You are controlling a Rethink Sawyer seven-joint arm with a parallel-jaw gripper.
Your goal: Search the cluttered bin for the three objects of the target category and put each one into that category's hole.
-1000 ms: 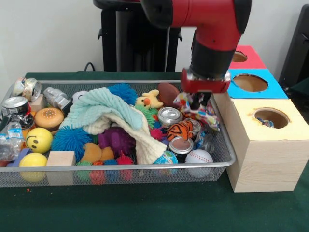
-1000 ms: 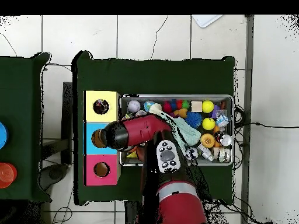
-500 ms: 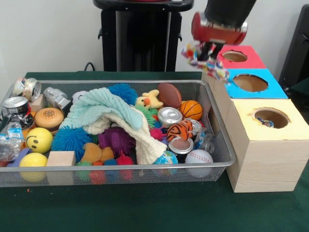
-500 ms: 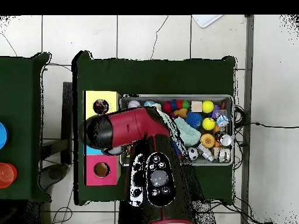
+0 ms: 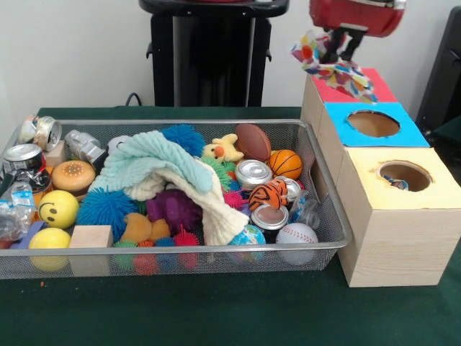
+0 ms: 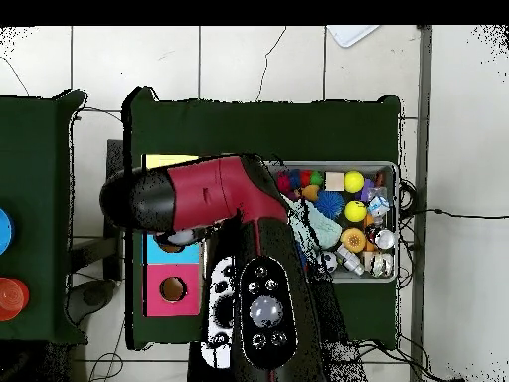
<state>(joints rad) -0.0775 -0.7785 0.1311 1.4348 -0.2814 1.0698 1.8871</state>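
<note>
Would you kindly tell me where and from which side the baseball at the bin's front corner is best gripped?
From straight above, across the upper half of the baseball: the mesh bin wall blocks the front, cans crowd behind, and only its rounded top is free.

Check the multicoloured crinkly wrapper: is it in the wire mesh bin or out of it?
Out. The multicoloured crinkly wrapper hangs pinched in the gripper, over the red-topped box, well above the wire mesh bin.

A white cloth [image 5: 333,66] with red, blue and yellow patches is hanging from the red gripper [image 5: 341,47] over red [image 5: 376,88], blue [image 5: 412,130] and yellow [image 5: 446,189] box tops.
</note>
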